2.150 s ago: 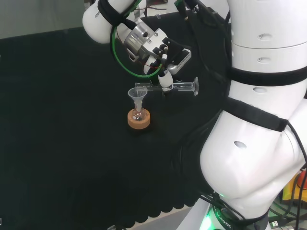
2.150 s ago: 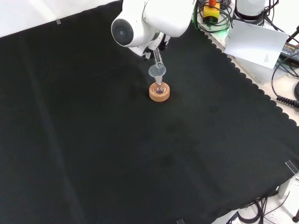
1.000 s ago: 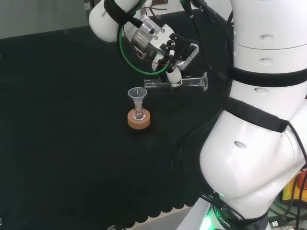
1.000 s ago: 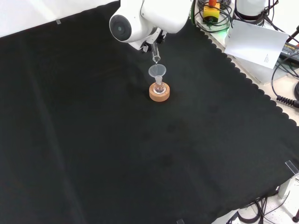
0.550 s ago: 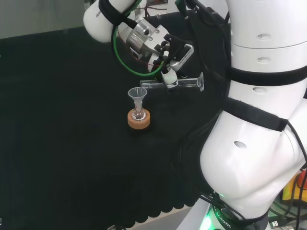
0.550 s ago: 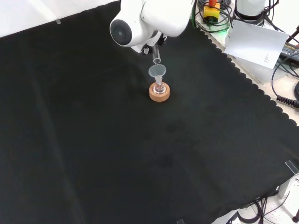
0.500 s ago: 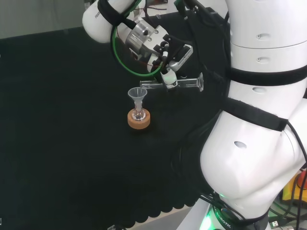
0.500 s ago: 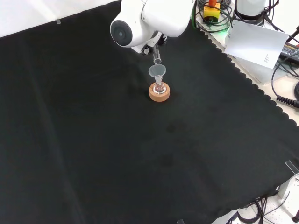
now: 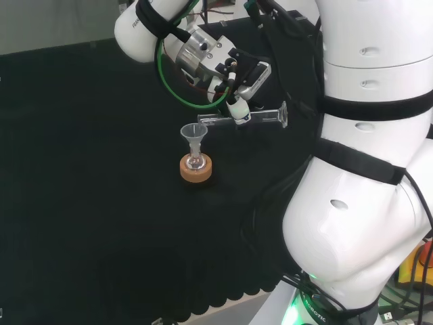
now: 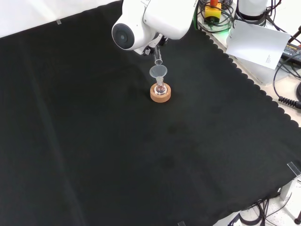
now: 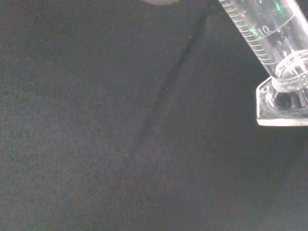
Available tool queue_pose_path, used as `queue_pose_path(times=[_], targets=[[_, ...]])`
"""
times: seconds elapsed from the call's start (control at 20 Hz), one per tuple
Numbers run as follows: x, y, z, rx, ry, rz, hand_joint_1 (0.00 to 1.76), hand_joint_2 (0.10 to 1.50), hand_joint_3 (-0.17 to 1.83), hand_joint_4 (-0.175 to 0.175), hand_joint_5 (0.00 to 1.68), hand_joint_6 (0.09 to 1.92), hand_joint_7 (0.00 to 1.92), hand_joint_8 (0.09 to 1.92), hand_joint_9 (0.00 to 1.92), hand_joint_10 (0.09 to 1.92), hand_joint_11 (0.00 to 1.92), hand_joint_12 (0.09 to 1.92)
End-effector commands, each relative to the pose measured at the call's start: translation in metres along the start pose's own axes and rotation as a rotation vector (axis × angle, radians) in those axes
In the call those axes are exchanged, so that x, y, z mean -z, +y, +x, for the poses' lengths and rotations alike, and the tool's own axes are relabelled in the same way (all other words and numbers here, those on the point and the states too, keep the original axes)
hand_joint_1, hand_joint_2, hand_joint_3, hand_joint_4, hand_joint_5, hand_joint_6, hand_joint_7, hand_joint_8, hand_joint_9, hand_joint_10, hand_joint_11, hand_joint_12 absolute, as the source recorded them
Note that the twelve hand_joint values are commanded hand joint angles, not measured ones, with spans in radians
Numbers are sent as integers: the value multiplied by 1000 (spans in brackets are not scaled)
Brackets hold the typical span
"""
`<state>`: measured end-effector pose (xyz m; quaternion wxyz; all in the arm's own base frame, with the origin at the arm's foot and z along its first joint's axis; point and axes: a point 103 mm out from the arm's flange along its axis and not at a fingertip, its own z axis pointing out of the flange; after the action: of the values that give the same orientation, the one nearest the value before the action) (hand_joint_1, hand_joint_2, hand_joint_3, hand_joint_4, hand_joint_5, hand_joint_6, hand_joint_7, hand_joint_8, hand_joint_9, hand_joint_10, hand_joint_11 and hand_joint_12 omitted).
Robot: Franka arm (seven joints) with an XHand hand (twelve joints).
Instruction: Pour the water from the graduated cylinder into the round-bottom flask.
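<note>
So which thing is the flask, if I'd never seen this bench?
Find the black cloth, then the cork ring on it. The small round-bottom flask sits in that ring, the only vessel with a clear funnel in its neck.

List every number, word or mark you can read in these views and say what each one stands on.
"10": on the graduated cylinder in the wrist view, beside its printed scale lines; the other figures on the scale cannot be made out.
Lettering on the arm link at the top of the head view: too small and cut off to read.
Print on the white sheet at the front view's top right: too small to read.
Nothing readable on the funnel, flask or cork stand.
</note>
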<state>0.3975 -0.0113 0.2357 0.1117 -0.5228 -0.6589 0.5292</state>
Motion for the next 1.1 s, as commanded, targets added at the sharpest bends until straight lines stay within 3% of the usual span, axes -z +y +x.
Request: queue_pose_path(times=[0.05, 0.3, 0.55, 0.85, 1.0, 1.1], targets=[[1, -1, 1, -8, -8, 5, 1264, 1106, 0, -175, 983, 983, 1016, 976, 1357, 137, 1075, 865], [-10, -1, -17, 5, 1, 0, 1264, 1106, 0, -175, 983, 984, 1016, 977, 1357, 136, 1074, 864], [-4, -1, -7, -7, -2, -2, 1264, 1106, 0, -175, 982, 985, 1015, 978, 1357, 134, 1074, 864], [-1, -1, 4, 12, 15, -30, 1264, 1107, 0, -175, 981, 986, 1014, 979, 1357, 132, 1072, 863], [0, -1, 3, 8, 6, -32, 1263, 1107, 0, -175, 980, 988, 1013, 981, 1357, 131, 1071, 863], [-8, -1, -11, 16, 9, -40, 1263, 1107, 0, -175, 980, 989, 1013, 981, 1357, 131, 1072, 863]])
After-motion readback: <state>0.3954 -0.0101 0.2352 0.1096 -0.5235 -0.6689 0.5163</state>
